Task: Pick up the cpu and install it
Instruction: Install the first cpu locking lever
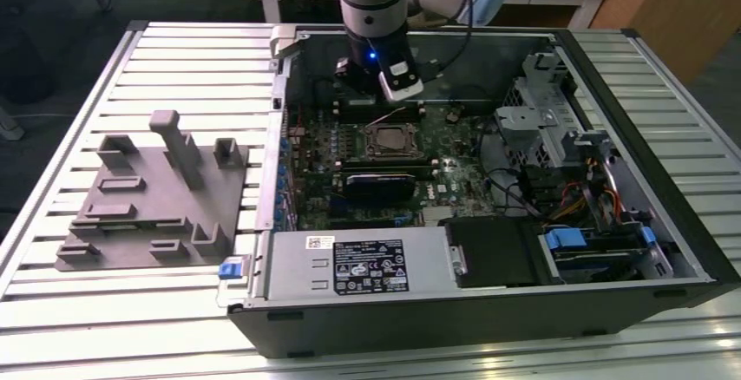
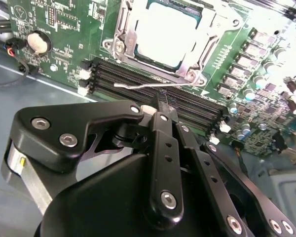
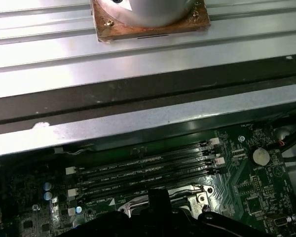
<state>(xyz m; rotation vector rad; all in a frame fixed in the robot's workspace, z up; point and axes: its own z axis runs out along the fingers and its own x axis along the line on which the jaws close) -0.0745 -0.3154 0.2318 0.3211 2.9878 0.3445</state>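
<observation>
black fingers point(image 2: 160, 106) are closing together, holding nothing, just beside the socket point(image 2: 163, 37). within that socket the cpu point(image 2: 170, 32) is already lying flat, framed for its pins.

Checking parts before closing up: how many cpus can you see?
1: the cpu lies in the motherboard socket, inside the open computer case. Others may be hidden.

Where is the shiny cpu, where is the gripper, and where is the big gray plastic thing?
cpu point(image 2: 167, 32): second wrist view, middle of its bright metal top, in the socket.
gripper point(image 2: 162, 101): second wrist view, tips of its black fingers.
gray plastic fixture point(image 1: 151, 202): exterior view, flat base, on the exterior view's left.
</observation>
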